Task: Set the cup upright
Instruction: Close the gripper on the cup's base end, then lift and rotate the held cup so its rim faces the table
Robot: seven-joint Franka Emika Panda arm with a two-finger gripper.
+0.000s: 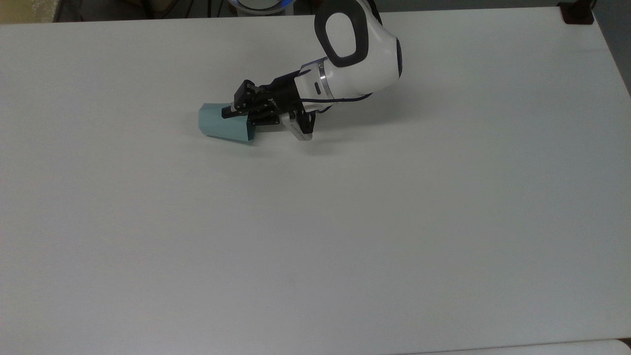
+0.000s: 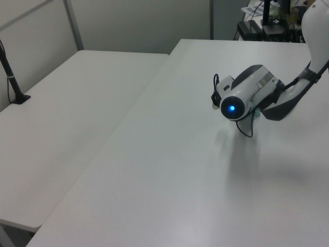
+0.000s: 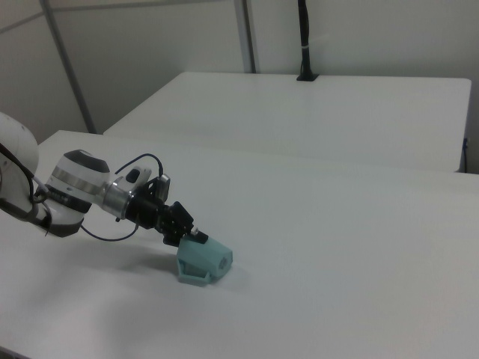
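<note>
Gripping the cup (image 1: pixel 224 125) by its rim on the white table (image 1: pixel 345 222), our gripper (image 1: pixel 235 111) holds it tilted, base toward the top view's nine o'clock.

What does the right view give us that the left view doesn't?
Right view: the cup tipped over on the table, the gripper at its rim end, and a black post on the far table.

Left view: the arm's blue light facing the camera, wrist housing blocking the cup, plus dark equipment beyond the table.

Both: the white arm reaching low over the same white table, a second table alongside.
</note>
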